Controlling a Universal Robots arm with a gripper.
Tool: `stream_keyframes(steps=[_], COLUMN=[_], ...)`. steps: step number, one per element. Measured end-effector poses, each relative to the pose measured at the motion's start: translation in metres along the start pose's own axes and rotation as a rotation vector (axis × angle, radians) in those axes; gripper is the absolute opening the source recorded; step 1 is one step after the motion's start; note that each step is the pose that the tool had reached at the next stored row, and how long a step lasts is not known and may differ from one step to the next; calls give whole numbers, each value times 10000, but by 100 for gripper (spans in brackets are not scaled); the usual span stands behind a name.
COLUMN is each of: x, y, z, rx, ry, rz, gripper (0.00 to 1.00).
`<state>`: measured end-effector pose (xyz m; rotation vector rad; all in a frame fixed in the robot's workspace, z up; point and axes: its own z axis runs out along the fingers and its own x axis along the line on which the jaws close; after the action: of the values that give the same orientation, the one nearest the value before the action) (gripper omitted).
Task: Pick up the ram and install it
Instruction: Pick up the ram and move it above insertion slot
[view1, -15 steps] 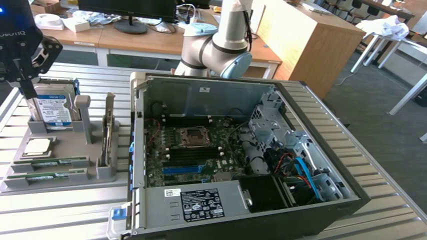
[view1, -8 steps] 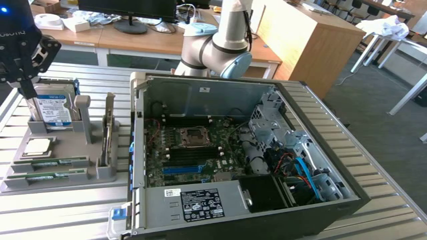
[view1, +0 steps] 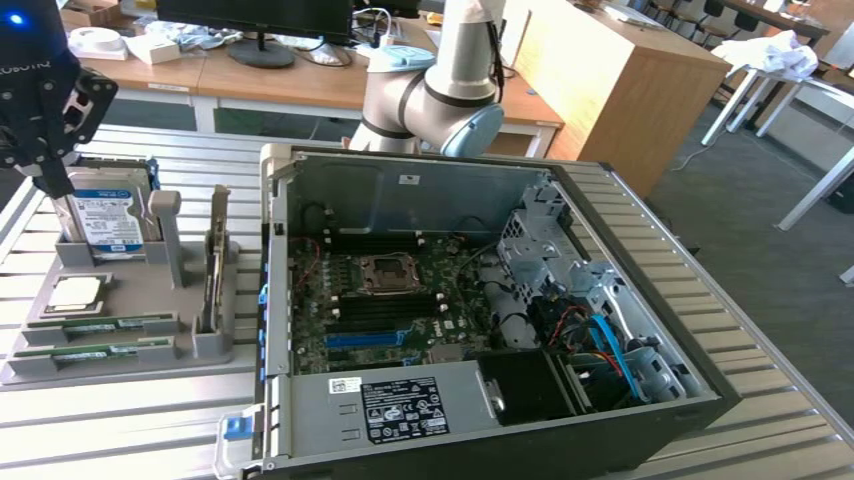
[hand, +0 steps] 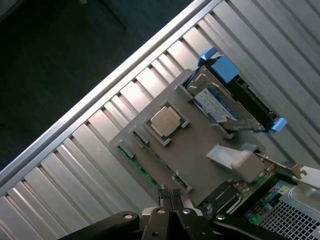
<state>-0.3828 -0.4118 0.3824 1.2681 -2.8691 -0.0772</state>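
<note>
Here's the tool (view1: 58, 188) (hand: 171, 196), up over the grey holder (view1: 134, 285) at the exterior view's left, its two fingers pressed together and carrying nothing. From the wrist view it hangs above the holder's edge, close to one end of the long slots.

And there's the ram (view1: 104, 324) (hand: 142, 170), standing on its long edge in its slot along the near side of the holder, untouched. A second green stick (view1: 94, 352) sits in the slot just beside it.

Behind those two, the square silver processor (view1: 76, 292) (hand: 165, 121) rests in its recess. Further back, the blue-labelled hard drive (view1: 107, 215) (hand: 217, 100) stands on edge in its bracket, and in the exterior view the tool hangs just in front of it. An expansion card (view1: 216, 260) stands upright along the holder's side nearest the computer.

Just beside the holder on the slatted metal table (view1: 134, 440), the open computer case (view1: 641, 250) lies on its side. Its motherboard (view1: 400, 310) is exposed, with the processor socket (view1: 388, 272) near the middle and the power supply (view1: 387, 405) at the near end.

The robot arm (view1: 447, 95) rises behind the case, well apart from the holder
</note>
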Motion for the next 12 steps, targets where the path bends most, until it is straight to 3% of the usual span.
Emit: stream_keyframes(steps=[12], x=[0], y=[0], z=[2], rx=[-32], ry=[92], rz=[-1893], gripper=[10])
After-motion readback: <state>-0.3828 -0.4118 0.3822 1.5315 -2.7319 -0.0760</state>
